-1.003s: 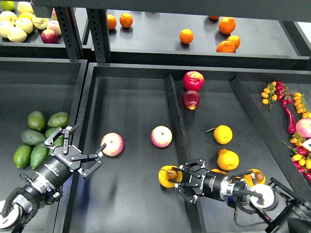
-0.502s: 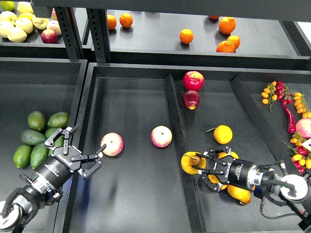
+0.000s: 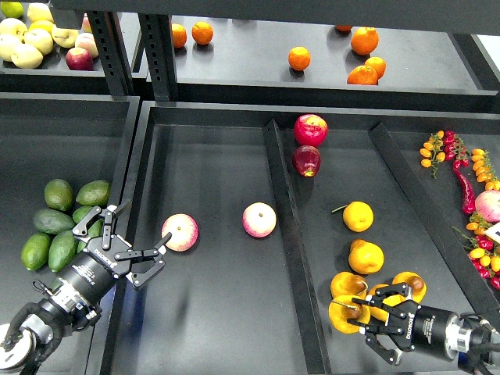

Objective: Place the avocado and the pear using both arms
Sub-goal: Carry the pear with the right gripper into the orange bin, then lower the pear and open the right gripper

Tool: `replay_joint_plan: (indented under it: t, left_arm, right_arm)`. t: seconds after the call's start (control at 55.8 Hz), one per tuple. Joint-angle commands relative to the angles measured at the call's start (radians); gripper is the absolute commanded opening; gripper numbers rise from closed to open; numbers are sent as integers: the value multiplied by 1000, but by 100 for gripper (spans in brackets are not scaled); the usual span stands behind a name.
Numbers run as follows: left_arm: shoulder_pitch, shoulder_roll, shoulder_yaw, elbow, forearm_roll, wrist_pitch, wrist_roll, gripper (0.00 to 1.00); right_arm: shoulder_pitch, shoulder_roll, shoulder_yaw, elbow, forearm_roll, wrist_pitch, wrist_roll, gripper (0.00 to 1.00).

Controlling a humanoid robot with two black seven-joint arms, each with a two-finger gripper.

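Observation:
The dark avocado [image 3: 53, 221] lies in a pile of green avocados at the left. My left gripper [image 3: 127, 237] is open and empty just right of that pile, above the tray wall, with one finger close to a pink apple [image 3: 180, 232]. My right gripper [image 3: 367, 319] is shut on the yellow-orange pear [image 3: 346, 315] and holds it low in the right compartment, beside other pears [image 3: 366, 256]. The pear's stem end faces the gripper.
A black divider [image 3: 285, 234] splits the tray. A second pink apple [image 3: 258, 219] lies left of it and two red apples [image 3: 310, 130] at its far end. Oranges [image 3: 299, 58] sit on the back shelf. Cherry tomatoes and a chili [image 3: 465, 187] lie far right.
My right gripper carried the pear rightwards over the divider and towards me, into the group of pears. My left arm has not moved.

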Motion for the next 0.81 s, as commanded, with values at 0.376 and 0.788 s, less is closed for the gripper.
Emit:
replay_joint_plan:
  t: [0.376, 0.788]
  left_arm:
    - [2, 0, 0, 0, 0, 0, 0, 100]
    - [2, 0, 0, 1, 0, 0, 0, 100]
  right_arm:
    - [-5, 37, 25, -155, -51, 76, 0, 28]
    - [-3, 129, 32, -234, -114, 99, 0, 29]
